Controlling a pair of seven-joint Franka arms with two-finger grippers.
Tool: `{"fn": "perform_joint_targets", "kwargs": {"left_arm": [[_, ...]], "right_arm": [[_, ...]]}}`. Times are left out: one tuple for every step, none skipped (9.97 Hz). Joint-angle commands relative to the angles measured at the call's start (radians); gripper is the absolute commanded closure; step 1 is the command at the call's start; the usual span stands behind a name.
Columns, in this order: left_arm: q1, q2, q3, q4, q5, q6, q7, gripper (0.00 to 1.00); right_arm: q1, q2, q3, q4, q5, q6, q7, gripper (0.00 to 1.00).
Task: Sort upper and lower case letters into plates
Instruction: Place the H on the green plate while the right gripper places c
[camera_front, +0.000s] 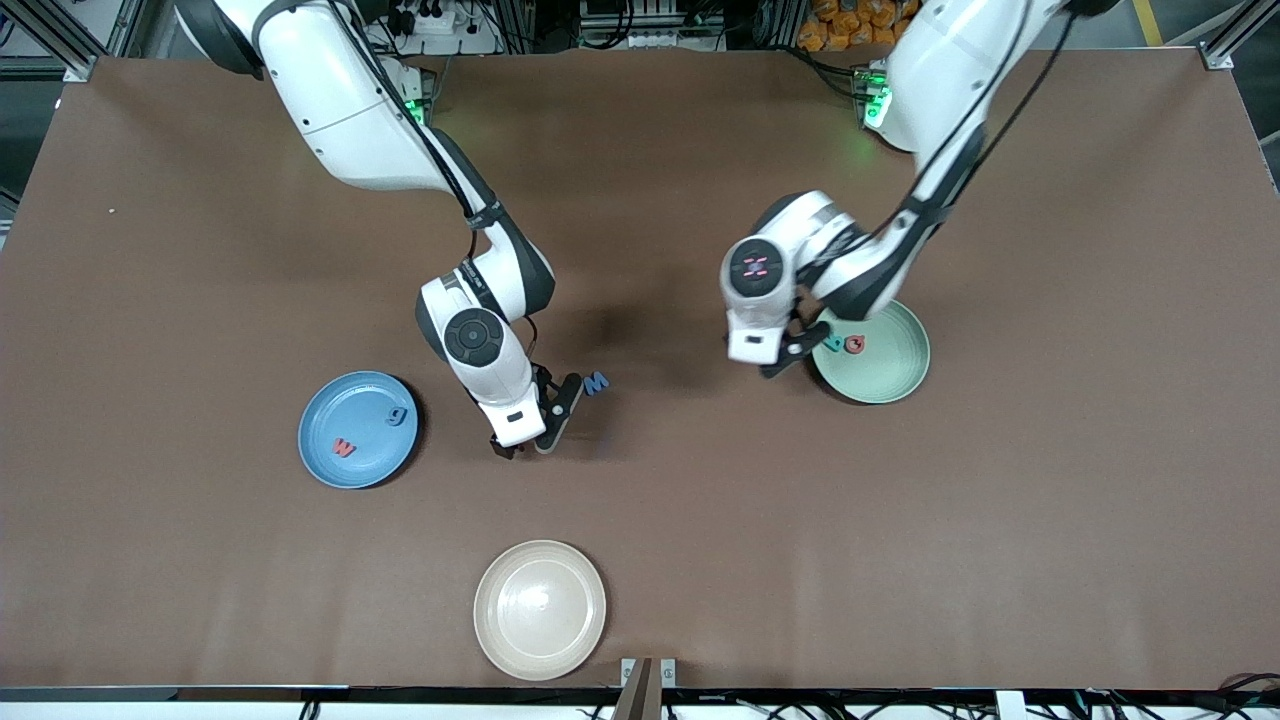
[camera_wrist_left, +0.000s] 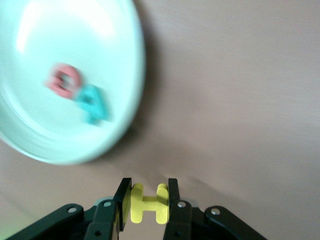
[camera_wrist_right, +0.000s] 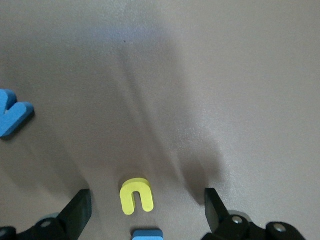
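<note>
The left gripper (camera_wrist_left: 146, 202) is clamped on one yellow letter H (camera_wrist_left: 147, 203), pinched flat between its two fingers. It hangs over the bare table just beside the mint green plate (camera_front: 895, 375), at the edge toward the right arm's end. That plate holds two letters touching each other: one red (camera_wrist_left: 63, 81) and one teal (camera_wrist_left: 93, 103).

The right gripper (camera_wrist_right: 145, 210) has its two fingers spread wide apart, low over the table (camera_front: 700, 520). Between them lies one small yellow letter (camera_wrist_right: 136, 195), shaped like a lower case n, flat on the table and untouched by either finger. One blue piece (camera_wrist_right: 147, 234) shows just beside it, mostly cut off. One blue letter M (camera_front: 596, 383) lies on the table just beside this gripper, toward the left arm's end.

The blue plate (camera_front: 345, 455) sits toward the right arm's end and holds two letters, well apart: one red w (camera_front: 343, 447) and one blue g (camera_front: 397, 416). One cream-white plate (camera_front: 540, 610) sits nearest the front camera.
</note>
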Motion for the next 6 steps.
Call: {"fn": "perform_joint_targets", "kwargs": {"left_arm": [[0.176,-0.152,-0.076,-0.174,0.006,0.008,0.215,0.78],[0.214,-0.154,-0.078,-0.183,0.006,0.008,0.311,0.78],[0.254,-0.158,-0.078,-0.185,0.008,0.010,0.431,0.76],[0.294,-0.154,-0.078,-0.194,0.008,0.027,0.557,0.66],[0.316,-0.148,-0.078,-0.200,0.006,0.047,0.635,0.51],[0.334,-0.141,-0.078,-0.200,0.006,0.047,0.660,0.01]], "right_arm": [[0.000,-0.005,0.003,-0.006,-0.001,0.008,0.003,0.30],[0.000,-0.005,0.003,-0.006,0.000,0.008,0.009,0.96],[0.000,-0.005,0.004,-0.006,0.000,0.008,0.012,1.00],[0.000,-0.005,0.004,-0.006,0.000,0.006,0.012,1.00],[-0.001,-0.010,0.004,-0.006,0.000,-0.001,0.012,1.00],[-0.004,-0.016,0.003,-0.006,-0.001,-0.006,0.010,1.00]]}}
